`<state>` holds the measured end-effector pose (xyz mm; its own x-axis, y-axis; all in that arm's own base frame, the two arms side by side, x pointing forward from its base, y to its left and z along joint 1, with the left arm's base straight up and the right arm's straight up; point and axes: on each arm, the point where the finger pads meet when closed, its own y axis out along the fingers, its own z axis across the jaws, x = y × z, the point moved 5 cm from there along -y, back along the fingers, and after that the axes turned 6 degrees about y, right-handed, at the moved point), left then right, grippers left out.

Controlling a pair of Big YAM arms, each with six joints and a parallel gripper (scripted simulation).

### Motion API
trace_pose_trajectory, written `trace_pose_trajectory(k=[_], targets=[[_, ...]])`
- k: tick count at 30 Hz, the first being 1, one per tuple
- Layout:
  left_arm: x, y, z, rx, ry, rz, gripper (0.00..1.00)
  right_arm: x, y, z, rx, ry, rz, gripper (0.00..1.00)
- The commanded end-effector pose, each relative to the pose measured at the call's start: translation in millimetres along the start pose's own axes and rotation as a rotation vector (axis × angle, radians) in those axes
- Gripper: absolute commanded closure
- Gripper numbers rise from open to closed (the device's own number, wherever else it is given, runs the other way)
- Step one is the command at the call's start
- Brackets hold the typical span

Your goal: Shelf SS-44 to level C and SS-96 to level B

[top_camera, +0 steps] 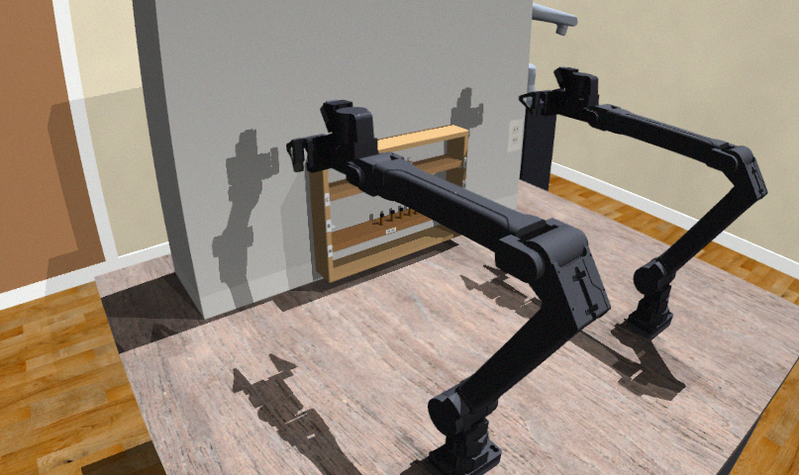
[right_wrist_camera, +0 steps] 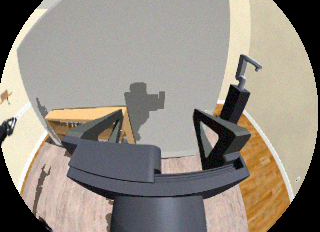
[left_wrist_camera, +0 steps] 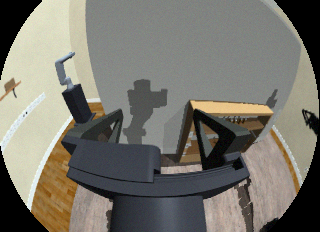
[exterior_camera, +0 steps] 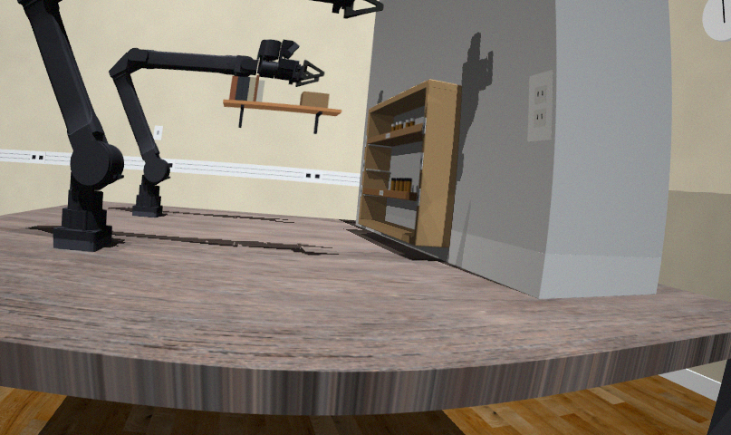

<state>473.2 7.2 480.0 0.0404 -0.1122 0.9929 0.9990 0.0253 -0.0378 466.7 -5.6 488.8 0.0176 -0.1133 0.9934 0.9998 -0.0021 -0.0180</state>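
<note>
Shelf labels in wall rack (top_camera: 321, 235) (exterior_camera: 437, 161) (left_wrist_camera: 183, 134) (right_wrist_camera: 131, 127) too small to read.

The top view is looking down at a slant from high behind the counter (top_camera: 379, 358) (exterior_camera: 304, 291) (left_wrist_camera: 265, 167) (right_wrist_camera: 65, 172), facing the grey wall (top_camera: 244, 58) (exterior_camera: 601, 134) (left_wrist_camera: 200, 52) (right_wrist_camera: 125, 52) and its rack (top_camera: 433, 134) (exterior_camera: 438, 161) (left_wrist_camera: 230, 108) (right_wrist_camera: 85, 113). The outside view is peeking from low down past the right end, just over the counter's edge, and is seeing the rack from the side, well away. The left wrist view is riding right behind the left fingers (top_camera: 295, 155) (exterior_camera: 322, 72), facing the wall, with the rack showing on its right. The right wrist view is doing the same behind the right fingers (top_camera: 527, 104) (exterior_camera: 377, 6), with the rack on its left. All four are sharing the rack, wall and counter.
</note>
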Motion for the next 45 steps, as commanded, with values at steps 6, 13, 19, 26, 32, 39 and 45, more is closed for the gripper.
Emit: trace_pose_trajectory(k=[6, 13, 19, 26, 32, 39, 45], targets=[[11.4, -2.5, 1.5, 0.004, -0.001, -0.024, 0.00, 9.7, -2.0, 1.2, 0.003, -0.001, -0.021, 0.00], [11.4, -2.5, 1.5, 0.004, -0.001, -0.024, 0.00, 9.7, -2.0, 1.2, 0.003, -0.001, -0.021, 0.00], [1.1, 0.6, -3.3, -0.005, 0.018, -0.010, 0.00, 2.5, -2.7, 3.6, 0.009, -0.001, -0.015, 0.00], [-25.1, 17.4, -50.0, -0.020, 0.291, -0.015, 0.00, -43.2, -15.0, 31.0, 0.027, 0.004, -0.029, 0.00], [-47.9, 36.9, -111.3, -0.010, 0.542, -0.033, 0.00, -123.6, -21.6, 65.6, 0.022, 0.005, -0.003, 0.00], [-40.7, 57.8, -161.6, 0.021, 0.756, -0.089, 0.00, -166.3, -31.5, 87.4, 0.020, 0.004, -0.005, 0.00], [-64.3, 76.1, -214.5, 0.033, 0.959, -0.091, 0.00, -190.6, -36.9, 98.9, 0.015, -0.018, -0.006, 0.00]])
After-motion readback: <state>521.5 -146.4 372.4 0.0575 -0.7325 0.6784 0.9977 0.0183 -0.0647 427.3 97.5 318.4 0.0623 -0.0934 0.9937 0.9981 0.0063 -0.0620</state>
